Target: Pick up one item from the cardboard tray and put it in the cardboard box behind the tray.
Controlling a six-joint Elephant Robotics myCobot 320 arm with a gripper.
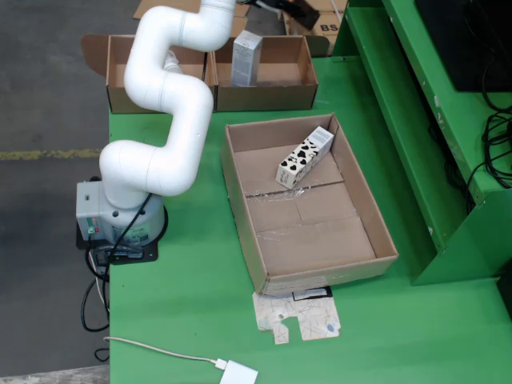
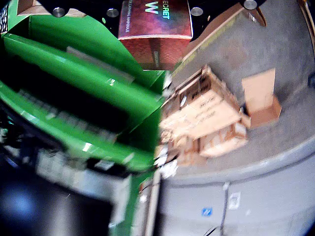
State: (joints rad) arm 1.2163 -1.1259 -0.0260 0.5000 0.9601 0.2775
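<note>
In the fixed view the cardboard tray [image 1: 264, 264] lies on the green table and holds a white carton with black hearts [image 1: 305, 157] at its far end. Behind it stand two open cardboard boxes; the right one [image 1: 276, 94] holds an upright grey-white carton [image 1: 246, 58], and the left one [image 1: 120, 98] is partly hidden by the arm. The white arm reaches past the boxes, and my gripper [image 1: 294, 10] is cut off at the top edge. In the wrist view a dark red box [image 2: 155, 34] sits tight between the jaws, high above the floor.
The arm's base [image 1: 120, 216] stands at the table's left edge. Green shelving [image 1: 448, 160] with cables runs along the right. A flattened paper piece [image 1: 298, 316] and a white adapter [image 1: 238, 374] lie in front of the tray. Stacked cartons [image 2: 206, 118] sit on the floor.
</note>
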